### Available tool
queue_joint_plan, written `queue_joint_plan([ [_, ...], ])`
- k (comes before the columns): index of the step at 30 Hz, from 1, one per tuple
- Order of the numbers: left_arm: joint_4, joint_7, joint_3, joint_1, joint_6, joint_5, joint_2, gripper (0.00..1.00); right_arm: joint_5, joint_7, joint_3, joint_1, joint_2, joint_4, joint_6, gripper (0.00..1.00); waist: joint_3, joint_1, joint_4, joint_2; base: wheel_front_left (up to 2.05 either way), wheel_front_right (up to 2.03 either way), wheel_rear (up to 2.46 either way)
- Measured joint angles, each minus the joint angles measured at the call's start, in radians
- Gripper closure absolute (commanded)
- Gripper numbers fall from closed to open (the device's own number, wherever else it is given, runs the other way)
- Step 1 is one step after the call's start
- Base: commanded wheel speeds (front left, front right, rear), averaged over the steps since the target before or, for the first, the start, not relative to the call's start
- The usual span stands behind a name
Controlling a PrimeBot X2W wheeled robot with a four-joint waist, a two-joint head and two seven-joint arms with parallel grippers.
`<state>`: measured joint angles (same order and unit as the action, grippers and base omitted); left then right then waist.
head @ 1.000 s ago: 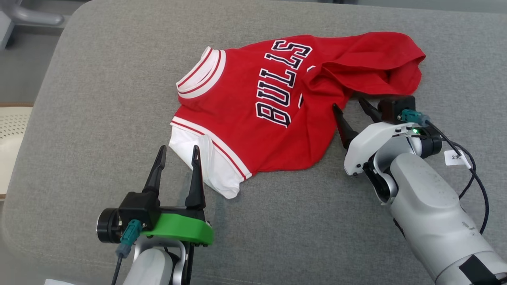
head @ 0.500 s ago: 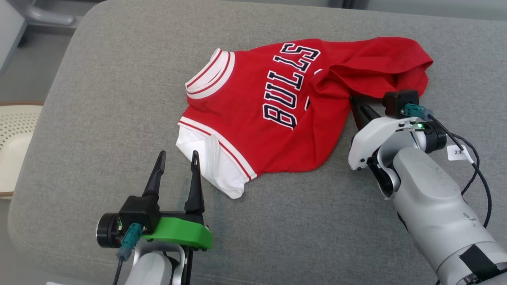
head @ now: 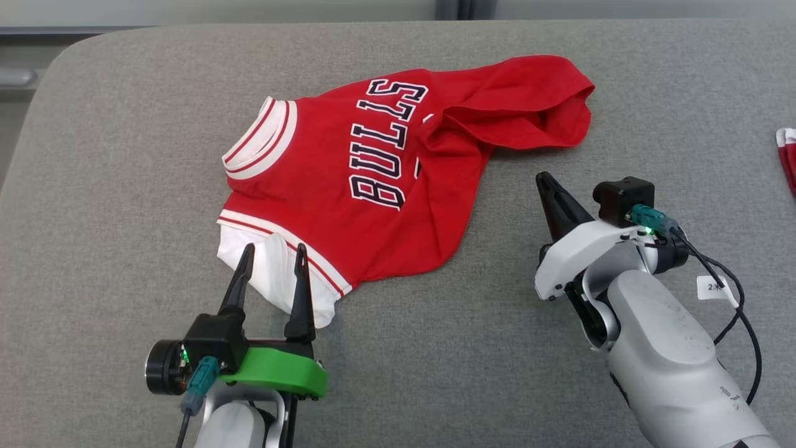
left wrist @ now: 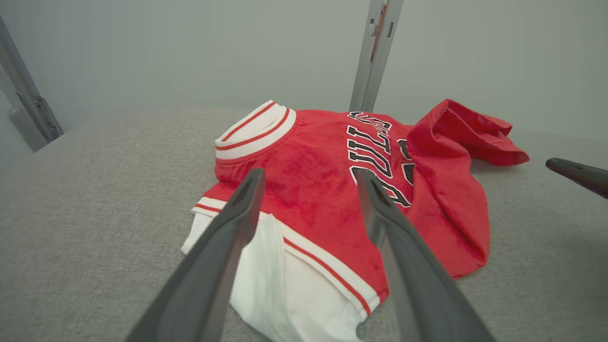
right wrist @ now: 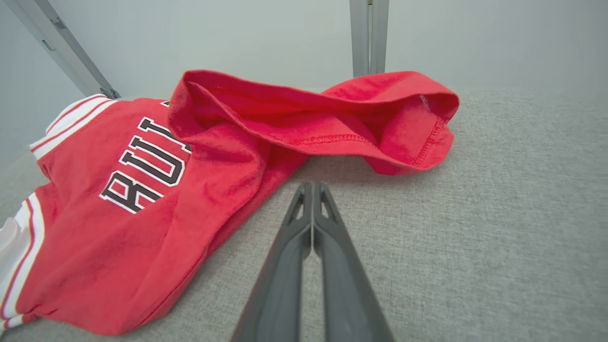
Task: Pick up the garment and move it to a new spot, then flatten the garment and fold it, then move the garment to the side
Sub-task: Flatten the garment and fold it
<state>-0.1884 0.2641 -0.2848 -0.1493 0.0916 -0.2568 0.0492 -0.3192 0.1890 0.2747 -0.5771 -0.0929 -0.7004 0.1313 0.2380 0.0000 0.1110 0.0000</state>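
On the grey padded surface (head: pixel 124 186), mid-frame in the head view: the garment (head: pixel 348 205), a red jersey, is laid out but not flat. Its long axis is judged to run from the white sleeve (head: pixel 270 280) at the near left to the bunched hem (head: pixel 516 99) at the far right.

- Left claw (head: pixel 275 249): released, fingers spread wide. The white sleeve is seen between and just beyond the two fingers in the left wrist view (left wrist: pixel 309 175). This arm is judged the nearer to the cloth.
- Right claw (head: pixel 542 180): clenched on nothing, fingers pressed together (right wrist: pixel 311 186). The hem lies ahead of its tip and a little to the left, with bare grey surface between them.
- For a lift by the hem, the right claw would first have to be released and carried forward.

Not made out:
- Whether the left fingers touch the sleeve or hover over it.
- The lettering (head: pixel 379 149) is partly covered by the folded-over hem, and the far sleeve is hidden beneath the cloth.
- A red-and-white item (head: pixel 787 155) is cut off at the right edge of the head view and cannot be identified.
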Motion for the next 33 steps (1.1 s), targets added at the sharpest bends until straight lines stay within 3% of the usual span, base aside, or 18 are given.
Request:
queue_joint_plan([
  [1, 0.0, 0.0, -0.003, -0.003, -0.003, 0.0, 0.0, 0.0, -0.004, -0.017, 0.006, 0.0, 0.002, 0.004, 0.0, 0.52, 0.002, 0.0, -0.002, 0.0, 0.0, 0.0, 0.0],
  [2, 0.0, 0.0, -0.006, -0.005, -0.003, 0.0, 0.0, 0.0, -0.008, -0.032, 0.013, 0.0, 0.006, 0.007, 0.0, 0.0, 0.004, 0.0, -0.001, 0.0, 0.0, 0.0, 0.0],
  [9, 0.008, 0.0, -0.011, -0.017, 0.001, -0.004, 0.0, 0.0, -0.022, -0.073, 0.03, -0.056, 0.014, -0.033, 0.0, 0.0, 0.018, 0.0, 0.051, 0.0, 0.0, 0.0, 0.0],
  [22, 0.022, 0.0, -0.018, -0.03, 0.014, -0.03, 0.0, 0.0, -0.026, -0.101, 0.032, -0.214, -0.006, -0.232, 0.0, 0.0, 0.083, 0.0, 0.152, 0.0, 0.0, 0.0, 0.0],
  [24, 0.023, 0.0, -0.017, -0.033, 0.016, -0.03, 0.0, 0.0, -0.033, -0.1, 0.04, -0.235, -0.004, -0.257, 0.0, 0.54, 0.091, 0.0, 0.156, 0.0, 0.0, 0.0, 0.0],
  [26, 0.024, 0.0, -0.018, -0.037, 0.018, -0.03, 0.0, 0.0, -0.037, -0.082, 0.058, -0.253, 0.0, -0.272, 0.0, 0.96, 0.097, 0.0, 0.156, 0.0, 0.0, 0.0, 0.0],
  [27, 0.024, 0.0, -0.018, -0.037, 0.018, -0.03, 0.0, 0.0, -0.037, -0.072, 0.067, -0.257, 0.0, -0.276, 0.0, 1.0, 0.098, 0.0, 0.154, 0.0, 0.0, 0.0, 0.0],
  [33, 0.023, 0.0, -0.013, -0.037, 0.018, -0.028, 0.0, 0.0, -0.03, 0.009, 0.106, -0.263, 0.012, -0.276, 0.0, 1.0, 0.094, 0.0, 0.123, 0.0, 0.0, 0.0, 0.0],
])
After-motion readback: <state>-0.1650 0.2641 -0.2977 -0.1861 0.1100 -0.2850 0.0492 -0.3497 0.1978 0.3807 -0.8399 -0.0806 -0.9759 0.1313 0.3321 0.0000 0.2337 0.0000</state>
